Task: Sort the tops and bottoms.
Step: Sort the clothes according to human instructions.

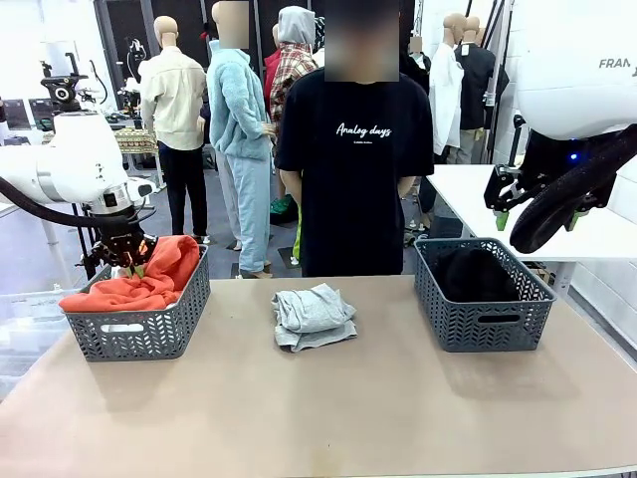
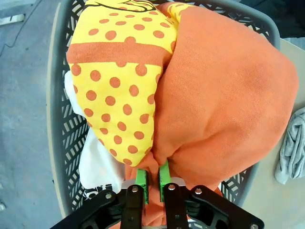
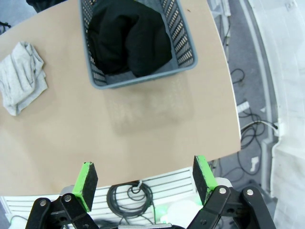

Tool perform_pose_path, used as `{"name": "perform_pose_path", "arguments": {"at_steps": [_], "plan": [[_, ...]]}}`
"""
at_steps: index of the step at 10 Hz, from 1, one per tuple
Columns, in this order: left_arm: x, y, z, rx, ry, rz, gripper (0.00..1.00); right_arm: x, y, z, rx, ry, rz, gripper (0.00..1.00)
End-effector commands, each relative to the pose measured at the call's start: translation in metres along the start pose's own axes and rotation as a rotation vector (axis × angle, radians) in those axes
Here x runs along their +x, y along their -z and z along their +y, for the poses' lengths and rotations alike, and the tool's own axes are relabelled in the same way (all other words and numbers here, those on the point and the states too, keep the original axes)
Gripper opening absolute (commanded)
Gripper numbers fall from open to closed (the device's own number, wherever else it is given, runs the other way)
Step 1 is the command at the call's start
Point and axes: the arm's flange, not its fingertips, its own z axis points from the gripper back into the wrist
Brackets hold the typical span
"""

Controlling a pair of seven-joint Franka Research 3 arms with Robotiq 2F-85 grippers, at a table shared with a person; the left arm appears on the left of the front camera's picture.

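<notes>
- My left claw (image 2: 153, 179) is clenched on the bright orange soft top (image 2: 228, 95), which lies in the left grey plastic basket (image 1: 139, 334) — I judge this the drop-off step.
- Right claw (image 3: 145, 171) hangs released; the next move, I'd say, is to let go, then fetch the crumpled light grey top (image 1: 314, 317) from the table (image 1: 299, 418).

2 white, rounded arms: the left arm (image 1: 70, 169) carries a black cable (image 1: 40, 207), and the right arm (image 1: 582, 70) bears grey letters "FRAN". The left gripper (image 2: 152, 179) and right gripper (image 3: 145, 176) are black, each with 2 green pads (image 3: 87, 179) and silver screws (image 2: 132, 190). The person (image 1: 353, 169) wears a black short-sleeved T-shirt (image 1: 348, 199) printed "Analog days" in white.
</notes>
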Motion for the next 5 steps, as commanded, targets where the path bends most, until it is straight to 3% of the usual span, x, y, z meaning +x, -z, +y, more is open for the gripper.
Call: {"name": "perform_pose_path", "arguments": {"at_steps": [1, 4, 5], "plan": [[0.0012, -0.0067, 0.0033, -0.028, 0.02, 0.014, 0.45, 0.0016, -0.0013, 0.0004, -0.018, -0.005, 0.002, 1.0], [0.0004, -0.0093, 0.0026, -0.021, 0.017, 0.006, 1.0, 0.0016, -0.0013, 0.0004, -0.018, -0.005, 0.002, 1.0], [-0.0008, -0.0139, 0.0038, -0.04, 0.014, 0.002, 1.0, 0.0016, -0.0013, 0.0004, -0.018, -0.005, 0.002, 1.0]]}}
